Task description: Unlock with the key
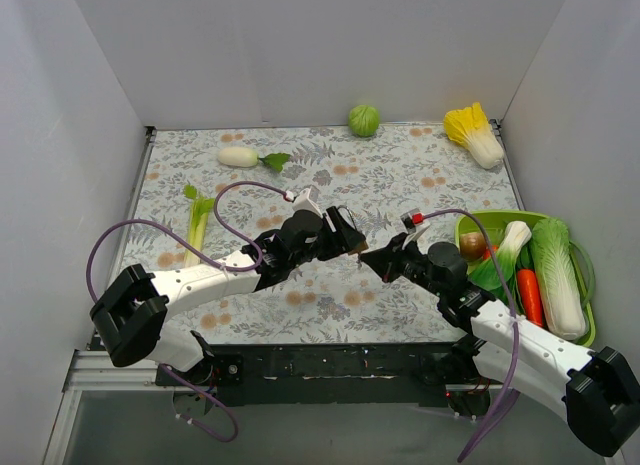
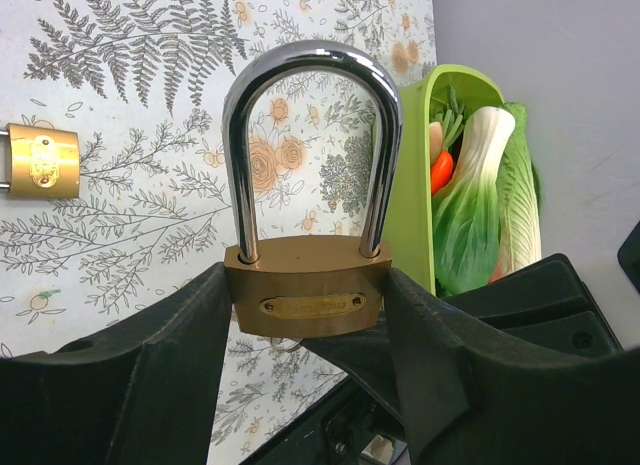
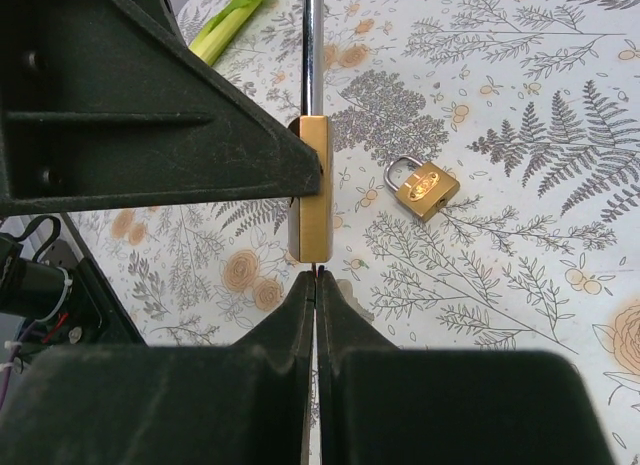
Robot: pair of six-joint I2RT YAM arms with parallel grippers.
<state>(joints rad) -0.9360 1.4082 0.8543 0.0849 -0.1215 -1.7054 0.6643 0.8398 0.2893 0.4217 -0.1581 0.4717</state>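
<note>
My left gripper is shut on the sides of a brass padlock with a steel shackle, holding it upright above the table. In the right wrist view the same padlock shows edge-on. My right gripper is directly under its base, jaws pressed together on a thin sliver of the key that goes up into the lock's underside. A small metal loop shows below the lock body. In the top view the two grippers meet tip to tip mid-table, partly hiding the lock.
A second, smaller brass padlock lies on the patterned cloth, also seen as a small padlock at the left. A green basket of vegetables stands at the right. A leek, radish, cabbage and napa cabbage lie farther back.
</note>
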